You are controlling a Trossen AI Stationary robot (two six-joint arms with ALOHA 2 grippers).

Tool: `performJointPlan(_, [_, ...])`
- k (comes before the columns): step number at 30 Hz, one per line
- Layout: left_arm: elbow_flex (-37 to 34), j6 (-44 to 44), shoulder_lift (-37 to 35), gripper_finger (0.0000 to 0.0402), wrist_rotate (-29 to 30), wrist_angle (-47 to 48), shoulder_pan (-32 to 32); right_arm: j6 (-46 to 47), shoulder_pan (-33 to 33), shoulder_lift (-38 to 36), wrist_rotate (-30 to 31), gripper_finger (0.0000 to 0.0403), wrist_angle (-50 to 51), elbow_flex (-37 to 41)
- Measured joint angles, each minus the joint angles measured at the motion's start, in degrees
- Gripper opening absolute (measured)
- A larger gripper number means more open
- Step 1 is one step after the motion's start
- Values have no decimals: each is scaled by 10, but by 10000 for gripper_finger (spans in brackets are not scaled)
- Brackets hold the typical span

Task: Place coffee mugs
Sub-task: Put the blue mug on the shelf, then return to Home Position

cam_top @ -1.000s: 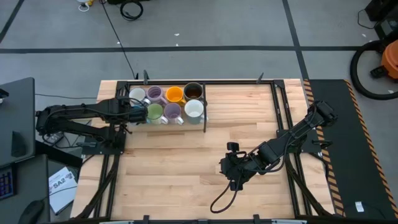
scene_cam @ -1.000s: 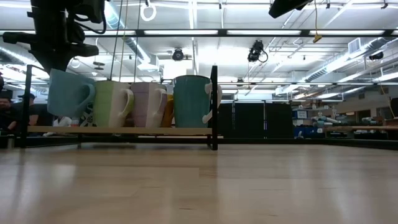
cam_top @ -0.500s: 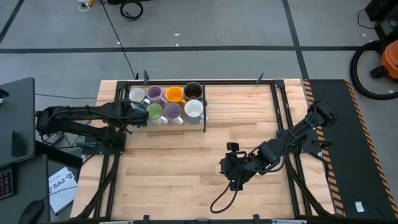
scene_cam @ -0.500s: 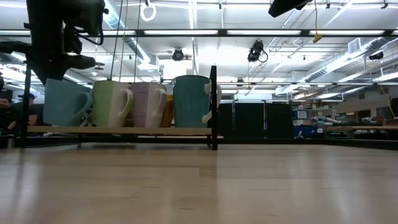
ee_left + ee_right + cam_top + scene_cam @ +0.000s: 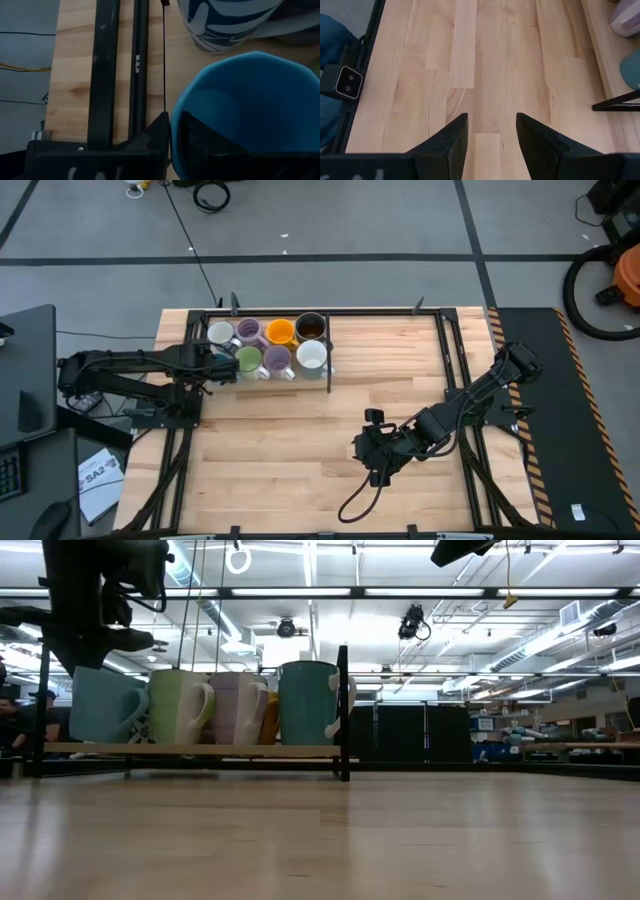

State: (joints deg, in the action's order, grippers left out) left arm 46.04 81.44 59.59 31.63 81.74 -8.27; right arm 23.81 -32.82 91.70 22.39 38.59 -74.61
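The blue mug [image 5: 245, 110] stands upright on the wooden tray [image 5: 200, 749], at the left end of the near row [image 5: 103, 705]. My left gripper [image 5: 216, 363] is above it, shut on its rim. Next to it in the near row are the green mug [image 5: 249, 360], a purple mug [image 5: 277, 359] and the white mug [image 5: 312, 356]. The far row holds the white mug with blue pattern [image 5: 225, 25], a second purple mug [image 5: 248, 332], the orange mug [image 5: 281, 332] and the dark grey mug [image 5: 310, 327]. My right gripper [image 5: 375, 450] hovers open over bare wood. My left gripper holds the blue mug by its rim [image 5: 174, 125], on the side toward the table's left edge. One finger [image 5: 200, 142] is inside the mug and the other finger [image 5: 157, 132] is outside. It comes from above, pointing down. The mug stands upright with its base on the tray.
A black frame rail [image 5: 102, 75] runs along the table's left edge close to the tray. A black upright post [image 5: 344, 710] marks the tray's right end. Bare wooden table [image 5: 490, 75] stretches between the tray and my right gripper [image 5: 490, 135].
My left gripper moved down a little and toward the table's left edge with the blue mug. The mug went from tilted and slightly raised to upright with its base on the tray. Both have kept still over the last half second.
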Motion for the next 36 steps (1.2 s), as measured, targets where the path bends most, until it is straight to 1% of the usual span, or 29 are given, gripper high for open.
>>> performJointPlan(4, [0, 6, 0, 60, 7, -2, 0, 0, 0, 0, 0, 172, 0, 0])
performJointPlan(12, [0, 19, 0, 115, 21, -2, 0, 0, 0, 0, 0, 172, 0, 0])
performJointPlan(17, [0, 19, 0, 139, 29, -2, 0, 0, 0, 0, 0, 172, 0, 0])
performJointPlan(23, [6, 19, 0, 144, 29, 1, 0, 0, 0, 0, 0, 172, 0, 0])
performJointPlan(36, [73, -4, 0, 144, 37, 16, 0, 0, 0, 0, 0, 172, 0, 0])
